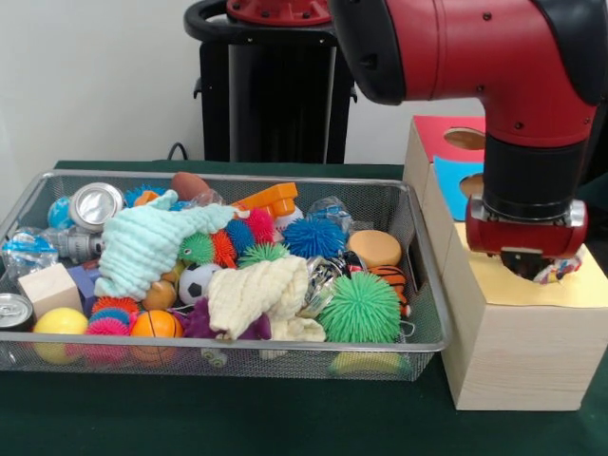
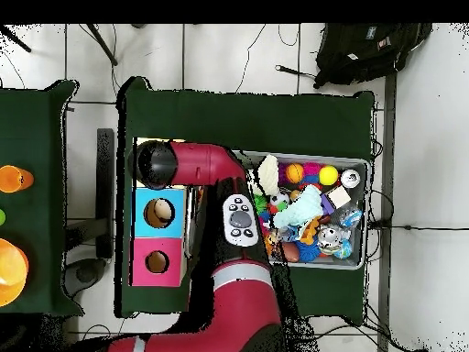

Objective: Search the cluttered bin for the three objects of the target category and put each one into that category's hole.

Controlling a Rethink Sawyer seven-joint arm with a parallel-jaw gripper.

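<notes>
My gripper (image 1: 532,269) hangs low over the yellow top (image 1: 579,290) of the wooden sorting box, at the right of the front view. It looks shut on a small crinkled plastic wrapper (image 1: 560,269) that sticks out to the right in that view, just above the yellow surface. The yellow section's hole is hidden beneath the gripper. The wire bin (image 1: 423,285) to the left in that view holds mixed clutter, including more crumpled clear plastic (image 1: 27,249). In the overhead view the red arm (image 2: 197,165) covers the gripper and the yellow section.
Behind the yellow section lie a blue section (image 1: 454,190) and a pink one (image 1: 437,128), each with a round hole. The bin holds a green spiky ball (image 1: 359,309), a mint cloth (image 1: 142,242), a cream cloth (image 1: 256,294), cans (image 1: 95,204) and balls.
</notes>
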